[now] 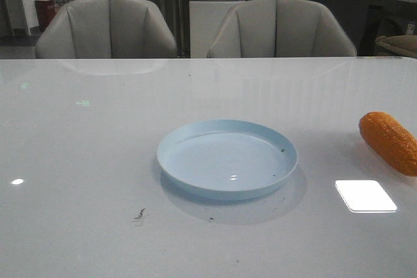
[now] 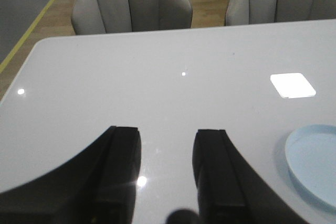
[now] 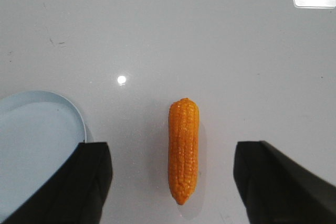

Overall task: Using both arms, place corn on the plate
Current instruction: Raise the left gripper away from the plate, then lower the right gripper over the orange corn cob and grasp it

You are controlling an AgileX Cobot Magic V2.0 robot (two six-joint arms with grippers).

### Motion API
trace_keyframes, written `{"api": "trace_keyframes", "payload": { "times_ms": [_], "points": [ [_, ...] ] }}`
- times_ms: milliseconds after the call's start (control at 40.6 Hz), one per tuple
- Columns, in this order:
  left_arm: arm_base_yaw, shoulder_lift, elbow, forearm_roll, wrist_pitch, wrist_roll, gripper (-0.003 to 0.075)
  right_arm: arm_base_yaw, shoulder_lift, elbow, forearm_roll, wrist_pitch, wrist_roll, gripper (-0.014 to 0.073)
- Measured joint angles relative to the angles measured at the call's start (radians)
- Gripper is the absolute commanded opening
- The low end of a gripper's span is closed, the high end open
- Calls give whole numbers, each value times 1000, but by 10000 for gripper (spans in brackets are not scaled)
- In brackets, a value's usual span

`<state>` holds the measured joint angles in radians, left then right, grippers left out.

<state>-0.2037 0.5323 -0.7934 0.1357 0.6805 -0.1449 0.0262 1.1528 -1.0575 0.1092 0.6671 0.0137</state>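
Right wrist view shows the right end effector (image 3: 173, 182) spread wide and empty above the corn (image 3: 183, 149), which lies on the counter (image 3: 210, 40) just beside the plate (image 3: 31, 140). The left end effector (image 2: 167, 174) is partly open, holding nothing. A cob this round could roll aside if pinched off-centre.

plate (image 1: 227, 158) mid-table (image 1: 85, 161) | corn (image 1: 389, 141) right of it, apart

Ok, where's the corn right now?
The corn lies on the table at the front view's right edge, right of the empty plate and apart from it, not yet between the open right gripper's fingers.
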Motion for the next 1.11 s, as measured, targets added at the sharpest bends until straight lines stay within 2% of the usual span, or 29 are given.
{"api": "trace_keyframes", "payload": {
  "times_ms": [296,542,1109],
  "points": [
    [1,0,8,0,23,0,332,0,365,-236,-4,75,0,600],
    [1,0,8,0,23,0,332,0,600,-301,-8,105,0,599],
    [1,0,8,0,2,0,332,0,783,-314,-49,117,0,591]
  ]
}}
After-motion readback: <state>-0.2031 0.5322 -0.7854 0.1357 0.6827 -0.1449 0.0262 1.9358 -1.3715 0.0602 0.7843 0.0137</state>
